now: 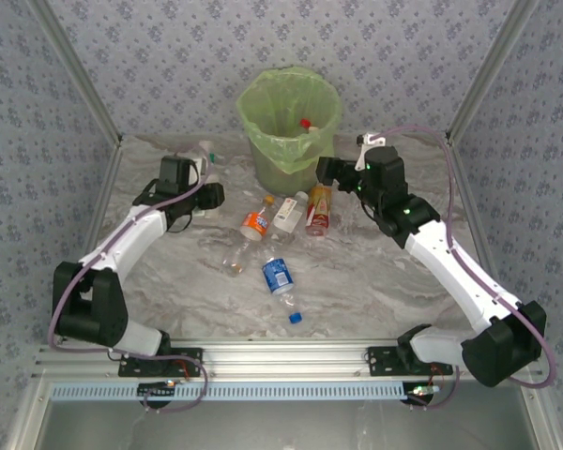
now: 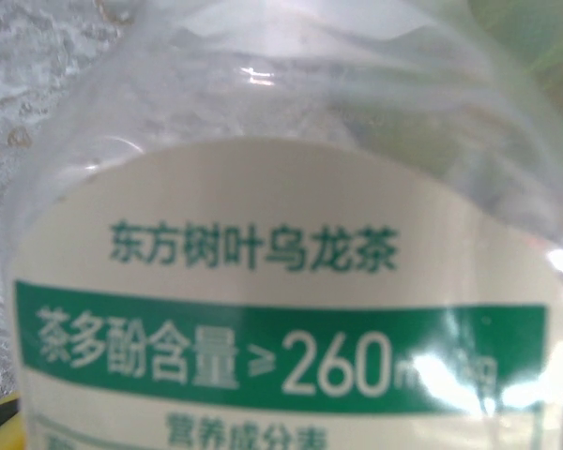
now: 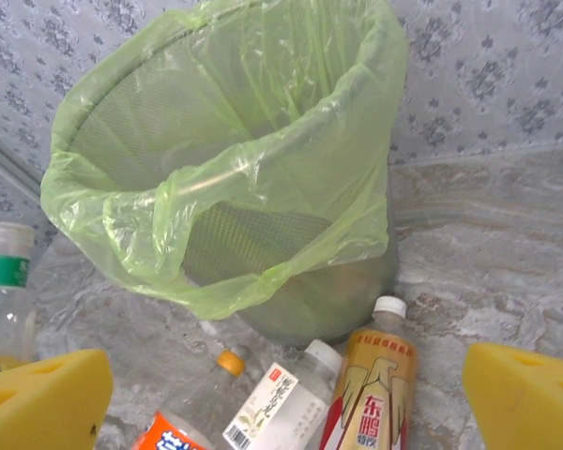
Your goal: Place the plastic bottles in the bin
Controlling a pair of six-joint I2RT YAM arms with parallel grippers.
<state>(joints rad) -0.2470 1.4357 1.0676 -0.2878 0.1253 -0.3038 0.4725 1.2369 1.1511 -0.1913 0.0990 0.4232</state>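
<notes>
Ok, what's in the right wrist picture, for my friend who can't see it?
A round bin lined with a green bag stands with three plastic bottles lying before it. Yellow end effector pads frame the bottom corners, wide apart.

Left arm (image 1: 122, 239): elbow folded beside its base, forearm reaching forward and to the right. Left gripper (image 1: 203, 184): jaws narrowed and clamped on a bottle (image 2: 281, 281). A sliver of yellow pad shows at the lower left corner of the left wrist view.

Right arm (image 1: 450, 253): elbow low at the near right, forearm reaching forward and to the left. Right gripper (image 1: 327, 172): jaws spread wide, yellow pads (image 3: 47, 398) far apart, gripping nothing.
</notes>
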